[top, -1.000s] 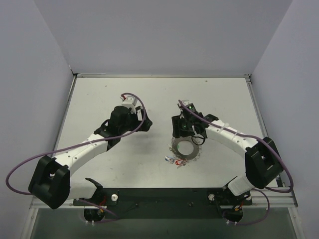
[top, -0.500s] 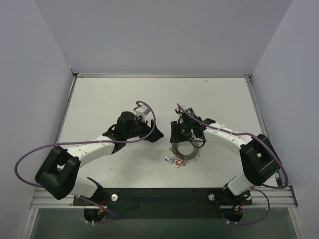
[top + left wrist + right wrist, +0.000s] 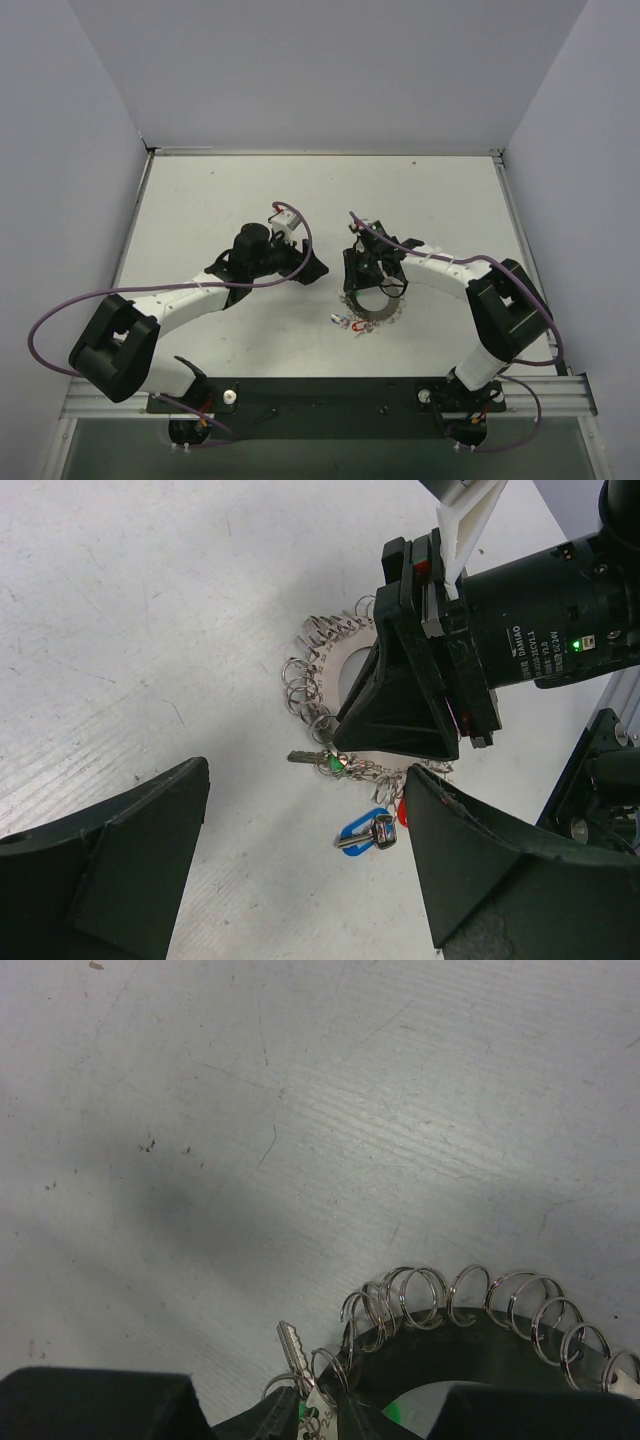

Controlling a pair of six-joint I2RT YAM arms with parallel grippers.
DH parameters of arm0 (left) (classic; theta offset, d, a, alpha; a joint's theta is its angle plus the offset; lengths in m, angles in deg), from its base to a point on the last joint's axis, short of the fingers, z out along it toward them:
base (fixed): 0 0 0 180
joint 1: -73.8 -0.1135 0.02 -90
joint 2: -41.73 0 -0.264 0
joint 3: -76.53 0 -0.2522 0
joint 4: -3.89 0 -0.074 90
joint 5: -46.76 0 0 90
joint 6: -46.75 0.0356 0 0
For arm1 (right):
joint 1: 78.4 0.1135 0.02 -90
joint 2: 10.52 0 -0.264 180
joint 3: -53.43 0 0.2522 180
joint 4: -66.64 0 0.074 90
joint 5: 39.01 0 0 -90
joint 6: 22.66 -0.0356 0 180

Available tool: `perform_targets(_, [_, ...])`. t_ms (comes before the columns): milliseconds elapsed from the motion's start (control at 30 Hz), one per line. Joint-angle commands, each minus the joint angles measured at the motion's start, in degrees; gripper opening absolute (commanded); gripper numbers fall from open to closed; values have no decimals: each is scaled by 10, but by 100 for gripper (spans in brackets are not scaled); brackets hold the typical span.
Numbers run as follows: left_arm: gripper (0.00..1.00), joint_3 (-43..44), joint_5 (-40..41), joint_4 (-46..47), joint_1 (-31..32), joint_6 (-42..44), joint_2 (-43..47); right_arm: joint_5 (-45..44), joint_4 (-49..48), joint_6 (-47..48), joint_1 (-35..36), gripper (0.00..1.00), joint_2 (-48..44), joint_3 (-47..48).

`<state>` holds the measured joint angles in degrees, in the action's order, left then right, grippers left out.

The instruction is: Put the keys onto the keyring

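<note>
The keyring (image 3: 386,315) lies flat on the table, its coils showing in the left wrist view (image 3: 318,640) and the right wrist view (image 3: 470,1295). The keys (image 3: 350,322) lie at its near-left edge. They are a green-headed key (image 3: 331,763), a blue one (image 3: 356,834) under a dark-headed silver key (image 3: 383,830), and a red one (image 3: 402,811) partly hidden. My right gripper (image 3: 355,285) stands over the ring's left edge. Its tips (image 3: 322,1415) are closing around the green-headed key (image 3: 296,1348). My left gripper (image 3: 312,272) is open and empty, left of the ring, its jaws above the table.
The white table (image 3: 200,200) is walled at the back and sides. Purple cables loop off both arms. The right arm's wrist (image 3: 540,630) hangs over the ring's right half. The dark base bar (image 3: 320,395) runs along the near edge.
My left arm has swung right and brought its open gripper close to the ring. My right gripper has shifted slightly left and down onto the ring's left edge.
</note>
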<state>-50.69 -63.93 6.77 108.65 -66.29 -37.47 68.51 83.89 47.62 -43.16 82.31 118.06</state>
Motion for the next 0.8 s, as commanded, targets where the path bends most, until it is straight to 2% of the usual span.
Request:
perform_targets(0, [88, 17, -6, 29, 2, 11, 9, -20, 11, -3, -1, 23, 1, -1])
perform_targets(333, [88, 17, -1, 27, 2, 13, 6, -12, 10, -8, -2, 20, 16, -3])
perform_targets(467, [88, 20, 1, 20, 2, 16, 6, -4, 4, -10, -3, 12, 15, -4])
perform_targets(500, [88, 21, 2, 19, 2, 17, 8, -1, 2, -11, -2, 7, 13, -4])
perform_targets(600, [88, 17, 3, 19, 2, 17, 11, 8, -2, -12, -2, 0, 10, -2])
perform_targets(767, [88, 18, 15, 9, 2, 26, 21, 13, -1, -5, -5, 0, -9, -1])
